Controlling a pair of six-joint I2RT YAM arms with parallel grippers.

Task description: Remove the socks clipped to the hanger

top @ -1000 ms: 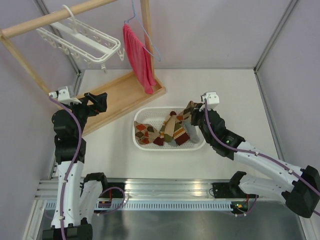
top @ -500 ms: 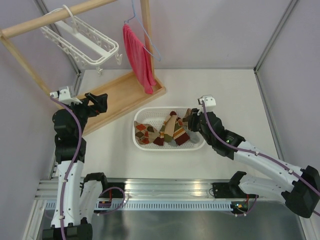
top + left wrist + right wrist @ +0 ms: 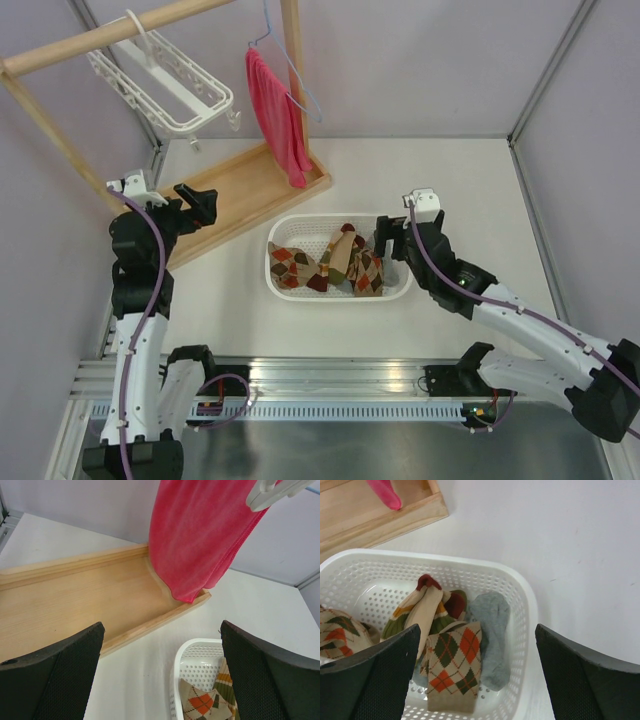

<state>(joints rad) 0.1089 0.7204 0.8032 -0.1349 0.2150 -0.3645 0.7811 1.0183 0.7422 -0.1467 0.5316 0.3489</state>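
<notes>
Several socks (image 3: 340, 262) lie in the white mesh basket (image 3: 272, 270); none hangs from the clips that I can see. In the right wrist view an argyle sock (image 3: 454, 670) lies on top beside a plain grey sock (image 3: 495, 645). My right gripper (image 3: 387, 238) hovers over the basket's right end, open and empty (image 3: 477, 630). The white frame hanger (image 3: 165, 80) hangs by its hook from the wooden rail at the upper left. Below it, my left gripper (image 3: 200, 205) stands open and empty over the wooden base (image 3: 162, 625).
A red cloth (image 3: 278, 115) on a thin blue wire hanger (image 3: 292, 75) hangs from the rack's post. The rack's wooden base tray (image 3: 240, 195) lies left of the basket. The red cloth (image 3: 200, 535) fills the top of the left wrist view. Grey walls enclose the table.
My right gripper has opened and let go of an argyle sock, which now lies in the basket. The white hanger has swung slightly. The left arm has barely shifted.
</notes>
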